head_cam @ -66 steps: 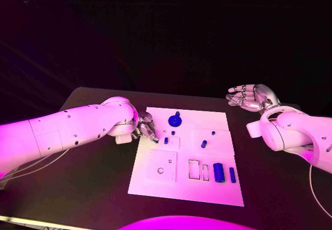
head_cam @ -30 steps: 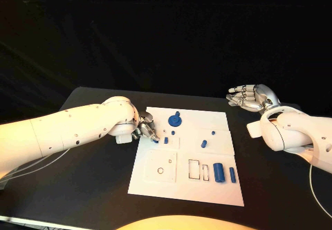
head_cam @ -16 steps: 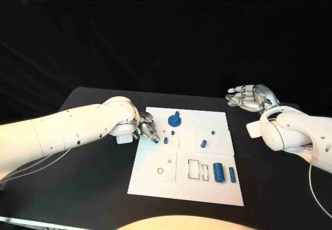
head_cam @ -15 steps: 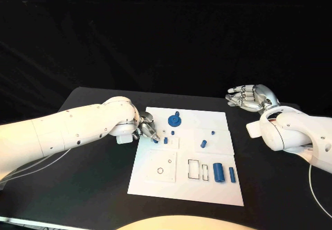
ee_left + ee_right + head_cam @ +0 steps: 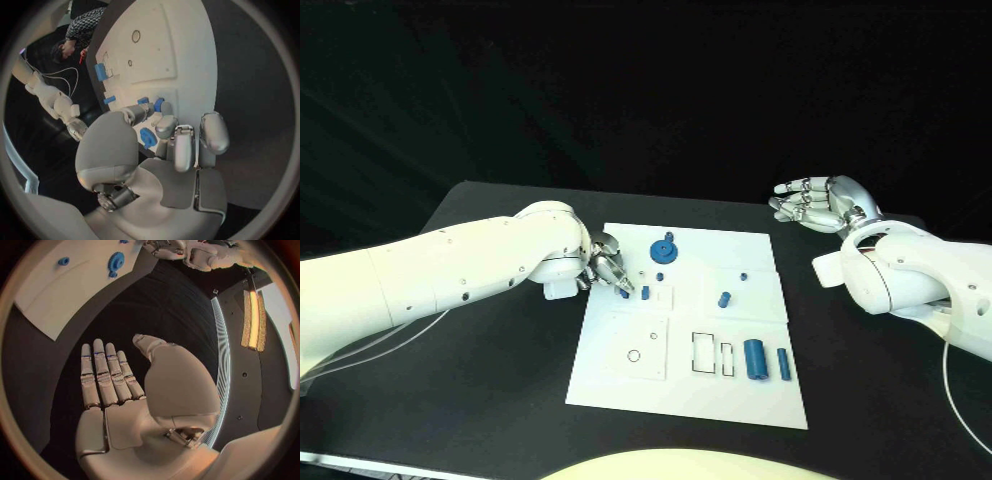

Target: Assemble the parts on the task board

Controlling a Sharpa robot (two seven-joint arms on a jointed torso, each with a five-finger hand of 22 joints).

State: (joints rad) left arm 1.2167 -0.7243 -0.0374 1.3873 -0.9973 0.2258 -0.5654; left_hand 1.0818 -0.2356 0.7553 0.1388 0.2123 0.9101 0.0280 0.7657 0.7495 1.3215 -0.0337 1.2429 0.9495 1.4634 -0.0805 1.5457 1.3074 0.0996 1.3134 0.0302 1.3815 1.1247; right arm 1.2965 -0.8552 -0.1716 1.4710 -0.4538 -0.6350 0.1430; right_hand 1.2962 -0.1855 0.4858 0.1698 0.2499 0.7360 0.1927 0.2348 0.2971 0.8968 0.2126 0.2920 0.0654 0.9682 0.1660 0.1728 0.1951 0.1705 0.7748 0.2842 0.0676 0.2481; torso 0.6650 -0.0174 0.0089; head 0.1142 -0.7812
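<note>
The white task board (image 5: 718, 400) lies in the middle of the black table. My left hand (image 5: 603, 265) reaches low over the board's left edge. Its thumb and a finger hover above a small blue peg (image 5: 158, 104) (image 5: 626, 294), right beside another blue peg (image 5: 645, 293). A blue gear (image 5: 665, 250) (image 5: 148, 137) sits at the board's far side. A blue cylinder (image 5: 754, 358) and a slim blue bar (image 5: 783, 364) lie near the front right. My right hand (image 5: 819, 203) (image 5: 125, 390) hangs raised past the board's far right corner, fingers apart and holding nothing.
Two more small blue pieces (image 5: 724, 299) (image 5: 744, 276) lie mid-board. The board has a round hole (image 5: 635, 355) and rectangular slots (image 5: 714, 355) near the front. Black table (image 5: 488, 380) surrounds the board on both sides.
</note>
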